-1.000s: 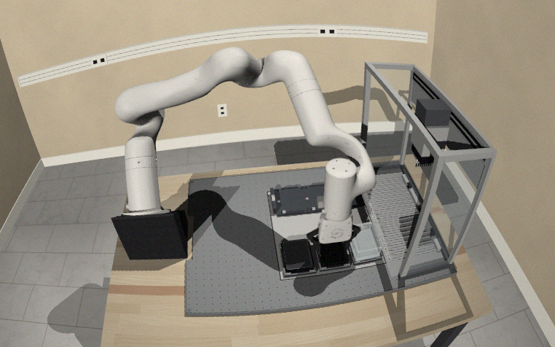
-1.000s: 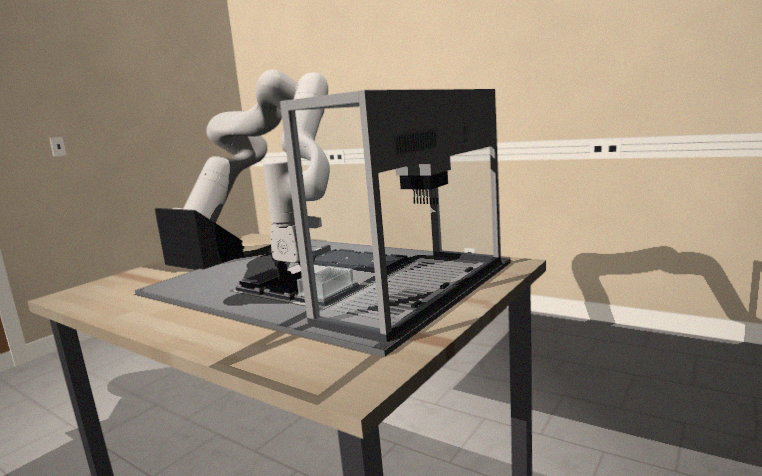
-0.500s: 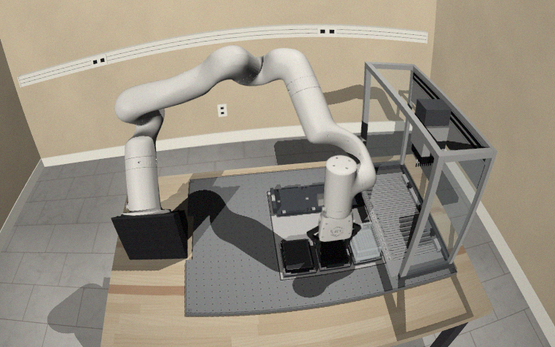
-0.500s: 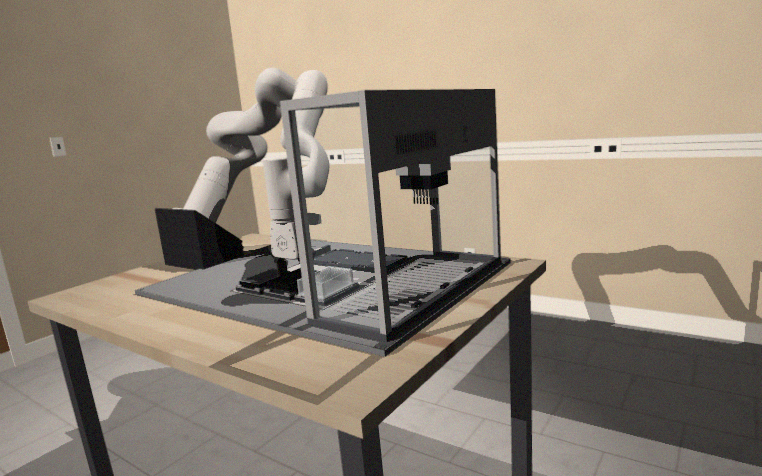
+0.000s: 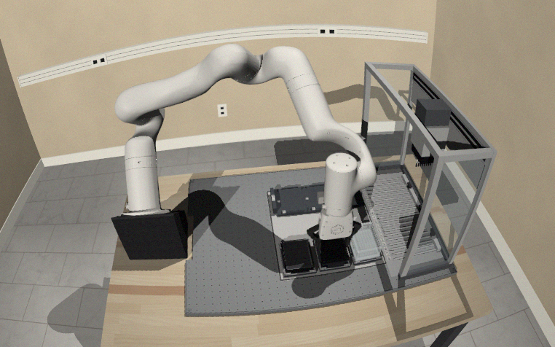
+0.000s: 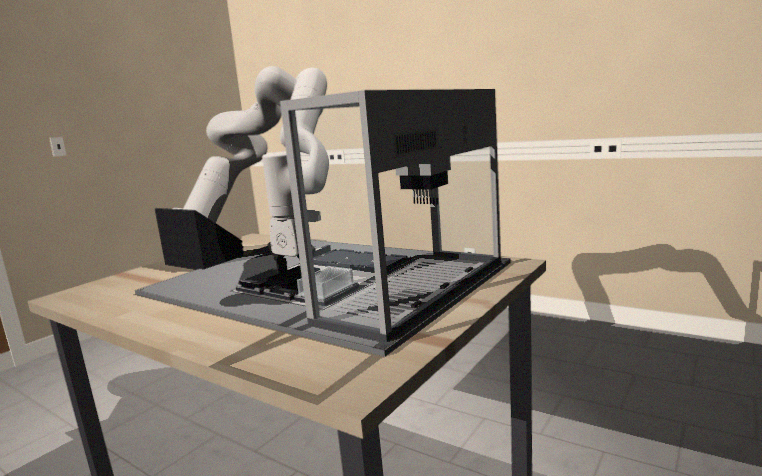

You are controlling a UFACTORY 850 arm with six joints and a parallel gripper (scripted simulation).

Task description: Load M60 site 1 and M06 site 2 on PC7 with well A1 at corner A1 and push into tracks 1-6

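Gripper [image 5: 333, 241] lowered over middle nest of three, lower centre of top view; fingers clamped on dark plate M06 [image 5: 334, 254], wide across it. M06 seen flat in nest, long axis running toward frame bottom. Carrier PC7 [image 5: 296, 199] lying just above nests, long axis left-right, beside rails [image 5: 393, 216].
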